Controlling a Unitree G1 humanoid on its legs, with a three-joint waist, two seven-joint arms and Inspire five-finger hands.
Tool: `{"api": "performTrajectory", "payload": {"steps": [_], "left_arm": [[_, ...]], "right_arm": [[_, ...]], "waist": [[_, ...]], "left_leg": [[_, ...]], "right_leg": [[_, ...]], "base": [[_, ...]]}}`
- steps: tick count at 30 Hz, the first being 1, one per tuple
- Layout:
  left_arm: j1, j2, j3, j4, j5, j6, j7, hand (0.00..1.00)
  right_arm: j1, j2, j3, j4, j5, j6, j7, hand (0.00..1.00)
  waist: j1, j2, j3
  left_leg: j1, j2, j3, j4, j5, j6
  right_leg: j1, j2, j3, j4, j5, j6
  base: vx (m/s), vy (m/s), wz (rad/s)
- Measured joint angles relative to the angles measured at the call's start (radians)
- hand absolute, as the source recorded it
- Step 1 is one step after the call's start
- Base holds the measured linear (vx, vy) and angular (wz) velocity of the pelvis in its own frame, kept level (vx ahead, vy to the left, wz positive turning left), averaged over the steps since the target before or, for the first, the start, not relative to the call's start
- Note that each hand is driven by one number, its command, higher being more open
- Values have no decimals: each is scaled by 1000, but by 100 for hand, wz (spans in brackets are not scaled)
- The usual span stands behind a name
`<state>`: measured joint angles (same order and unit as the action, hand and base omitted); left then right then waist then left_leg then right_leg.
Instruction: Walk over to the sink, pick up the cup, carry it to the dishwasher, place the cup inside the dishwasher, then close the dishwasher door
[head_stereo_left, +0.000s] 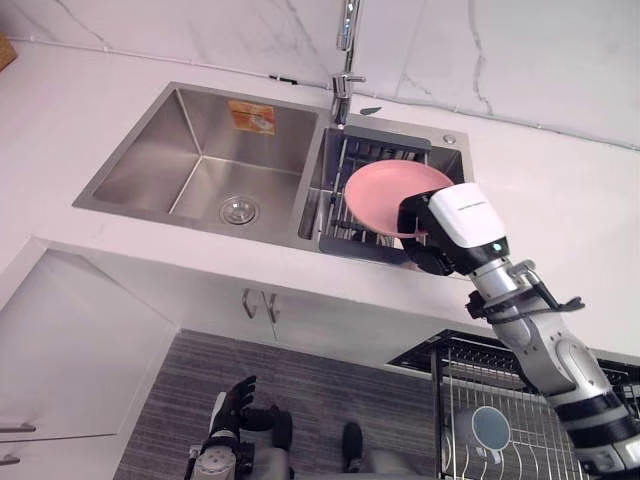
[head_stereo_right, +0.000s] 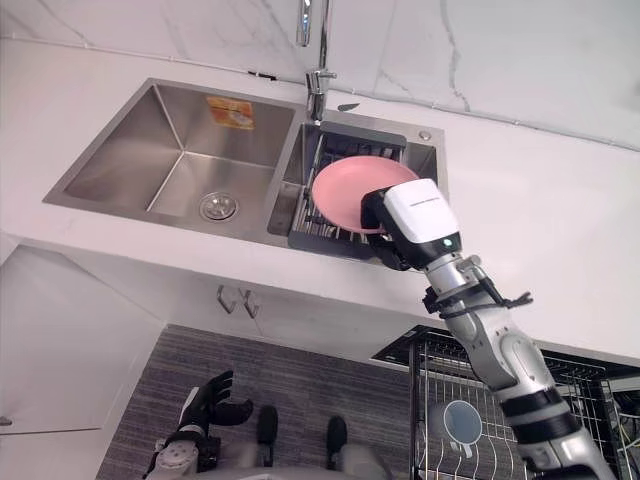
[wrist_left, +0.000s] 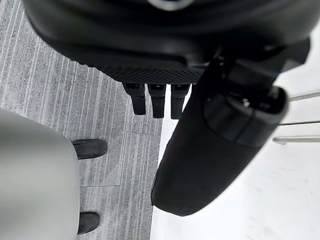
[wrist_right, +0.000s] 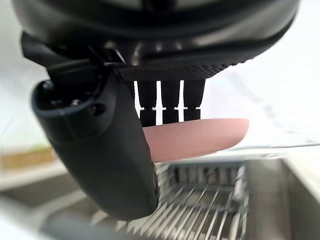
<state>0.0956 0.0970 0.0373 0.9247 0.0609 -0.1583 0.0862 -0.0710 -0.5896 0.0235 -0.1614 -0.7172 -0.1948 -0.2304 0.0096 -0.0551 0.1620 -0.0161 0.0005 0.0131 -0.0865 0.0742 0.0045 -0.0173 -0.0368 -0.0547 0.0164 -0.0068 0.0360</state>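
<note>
On my feed the right hand (head_stereo_left: 452, 228) is reached out over the right basin of the sink (head_stereo_left: 200, 150), and what it has hold of is a pink plate (head_stereo_left: 385, 193), not a cup. In the right wrist view the plate's rim sits between the thumb on one side and the fingers (wrist_right: 170, 97) on the other, so I read it as a pinch on the plate's edge. The plate is tilted, over a wire rack (head_stereo_left: 362, 153) that fills part of that basin, and I cannot tell whether its far edge touches the rack. The left basin has just its drain and an orange sticker on the back wall. The faucet (head_stereo_left: 346, 70) stands behind the divider between the two basins, on the sink's steel rim. Below the counter at the right, the dishwasher rack (head_stereo_left: 520, 395) is pulled out, and a round blue-grey piece (head_stereo_left: 490, 427) sits in it; I cannot make out what it is. The left hand (head_stereo_left: 234, 402) hangs low over the grey floor (head_stereo_left: 310, 385), in front of the white cabinet doors (head_stereo_left: 200, 300), its fingers loose and spread, holding nothing.
</note>
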Motion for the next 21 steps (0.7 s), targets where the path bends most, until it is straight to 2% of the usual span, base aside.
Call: {"api": "performTrajectory", "payload": {"steps": [6,13,21], "left_arm": [[5,-3,6,19,1,1,1,90],[14,-7,14,32,18,4,1,90],[19,-10,11,40,39,8,2,90]], "right_arm": [[127,86,-115,-69,27,17,-35,30],[252,262,-248,-167,28,24,-68,30],[360,414,-274,-173,44,49,-80,30]], "waist": [[-8,13,-23],[-26,19,-46],[-34,23,-63]], "left_leg": [[10,7,13,0,-5,-7],[27,16,31,-5,-18,-8],[48,21,56,-1,-31,-10]], "right_leg": [[5,6,13,-3,0,0],[17,15,29,-21,1,-3],[35,19,51,-34,7,-10]], "base": [[-8,-14,-7],[4,-15,-7],[39,-14,-10]]}}
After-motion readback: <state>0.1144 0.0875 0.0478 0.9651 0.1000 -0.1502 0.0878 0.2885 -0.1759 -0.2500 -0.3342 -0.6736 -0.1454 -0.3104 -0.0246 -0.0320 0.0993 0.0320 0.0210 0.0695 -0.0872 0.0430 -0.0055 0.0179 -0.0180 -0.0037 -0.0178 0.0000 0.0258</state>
